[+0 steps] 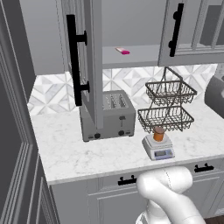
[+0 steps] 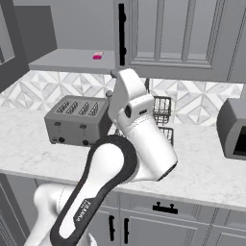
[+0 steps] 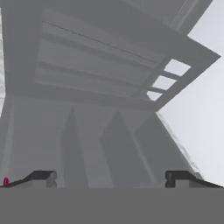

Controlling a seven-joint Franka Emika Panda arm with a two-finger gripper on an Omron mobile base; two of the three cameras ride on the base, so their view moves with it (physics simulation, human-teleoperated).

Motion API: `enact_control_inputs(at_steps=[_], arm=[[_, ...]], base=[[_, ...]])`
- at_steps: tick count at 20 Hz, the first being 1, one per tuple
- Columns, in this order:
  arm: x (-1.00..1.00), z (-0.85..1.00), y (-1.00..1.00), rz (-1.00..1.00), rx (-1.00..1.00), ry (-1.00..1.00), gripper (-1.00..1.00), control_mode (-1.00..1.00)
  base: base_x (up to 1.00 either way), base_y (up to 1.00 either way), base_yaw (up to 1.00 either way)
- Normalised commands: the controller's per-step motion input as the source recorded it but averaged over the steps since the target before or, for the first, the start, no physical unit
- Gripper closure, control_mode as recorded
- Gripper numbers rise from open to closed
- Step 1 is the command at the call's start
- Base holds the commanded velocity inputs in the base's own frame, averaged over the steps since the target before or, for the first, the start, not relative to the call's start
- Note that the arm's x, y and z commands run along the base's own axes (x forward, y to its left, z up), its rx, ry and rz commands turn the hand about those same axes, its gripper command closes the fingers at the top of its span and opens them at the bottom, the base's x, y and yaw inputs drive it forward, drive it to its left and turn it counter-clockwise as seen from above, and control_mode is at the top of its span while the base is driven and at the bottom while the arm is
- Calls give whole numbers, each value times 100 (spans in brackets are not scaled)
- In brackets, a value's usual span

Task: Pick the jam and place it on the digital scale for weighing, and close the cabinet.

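The jam point(image 1: 158, 133), a small orange-brown jar with a darker lid, stands upright on the round plate of the white digital scale point(image 1: 158, 148) on the counter, in front of the wire basket. The grey wall cabinet is open: its left door point(image 1: 91, 61), with a long black bar handle point(image 1: 74, 61), swings out over the toaster. In the hand view my gripper point(image 3: 111, 178) is open, its fingertips point(image 3: 43, 177) far apart with nothing between them, facing grey panelled cabinet surfaces close up. My arm point(image 2: 137, 120) reaches up toward the cabinet shelf point(image 2: 72, 60).
A grey toaster point(image 1: 111, 116) sits under the open door. A two-tier wire basket point(image 1: 168, 105) stands behind the scale. A flat pink-and-white item point(image 1: 123, 51) lies on the cabinet shelf. A dark appliance point(image 2: 233, 127) sits at the counter's right end. Drawers point(image 1: 127, 179) run below.
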Motion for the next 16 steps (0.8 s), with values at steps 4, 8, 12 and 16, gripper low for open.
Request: enact_control_inputs(at_steps=[4,8,12,16], arm=[[-57,-20,20,6,2,0,-100,-100],[-66,-9,24,4,4,-1,-100,-100],[-99,-28,80,1,4,-8,-100,-100],[-83,-55,100,-1,0,-21,-100,-100]], base=[[0,0,0],[0,0,0],[0,0,0],[0,0,0]])
